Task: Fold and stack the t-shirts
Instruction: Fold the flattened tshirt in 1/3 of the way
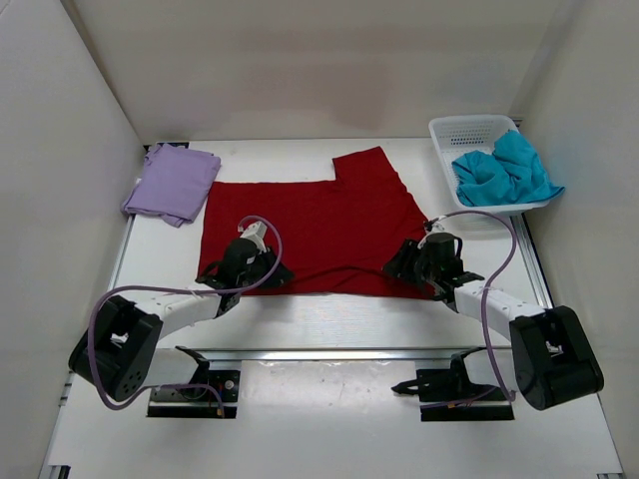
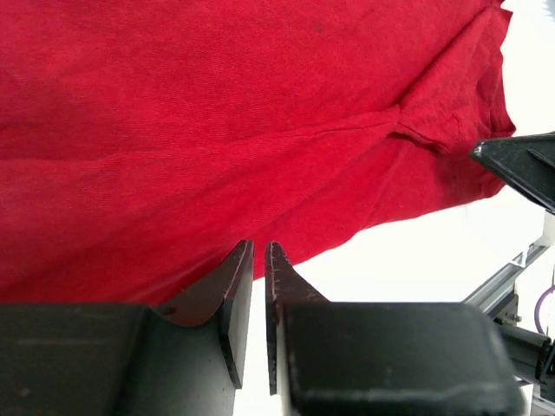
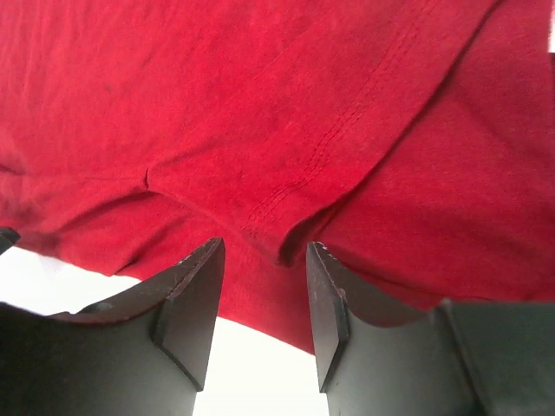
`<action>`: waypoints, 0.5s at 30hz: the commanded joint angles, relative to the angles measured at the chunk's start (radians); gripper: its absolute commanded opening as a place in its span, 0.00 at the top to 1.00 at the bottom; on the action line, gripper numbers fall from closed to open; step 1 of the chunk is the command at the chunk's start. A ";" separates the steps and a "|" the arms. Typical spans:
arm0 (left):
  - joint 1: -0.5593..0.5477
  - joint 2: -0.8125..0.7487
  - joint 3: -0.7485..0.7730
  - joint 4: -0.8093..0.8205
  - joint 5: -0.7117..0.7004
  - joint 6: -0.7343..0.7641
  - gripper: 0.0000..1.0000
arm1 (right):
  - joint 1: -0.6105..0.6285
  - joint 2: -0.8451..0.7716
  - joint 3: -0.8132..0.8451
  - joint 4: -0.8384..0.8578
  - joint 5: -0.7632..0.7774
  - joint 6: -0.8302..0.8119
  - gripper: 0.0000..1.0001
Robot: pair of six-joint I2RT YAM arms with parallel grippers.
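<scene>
The deep red t-shirt lies spread flat in the middle of the table. My left gripper is at its near left hem, jaws drawn almost together with the tips on the cloth edge. At the near right hem my right gripper stands open, a raised fold of the stitched hem between its fingers. The lavender t-shirt lies folded at the back left. The teal t-shirt is bunched in the basket.
The white lattice basket stands at the back right corner, the teal cloth spilling over its right rim. White walls close in the table on three sides. A metal rail runs along the near edge by the arm bases.
</scene>
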 commanded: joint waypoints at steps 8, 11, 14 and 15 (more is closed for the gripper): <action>0.030 -0.050 -0.031 0.049 0.034 -0.005 0.79 | 0.002 0.027 0.001 0.027 0.021 0.018 0.58; 0.026 -0.052 -0.025 0.045 0.026 -0.008 0.79 | 0.002 0.047 0.000 0.074 -0.022 0.022 0.71; 0.030 -0.047 -0.028 0.055 0.031 -0.012 0.80 | 0.011 0.068 0.020 0.059 -0.002 0.021 0.73; 0.027 -0.050 -0.026 0.058 0.026 -0.012 0.80 | 0.010 0.070 0.031 0.055 -0.012 0.025 0.73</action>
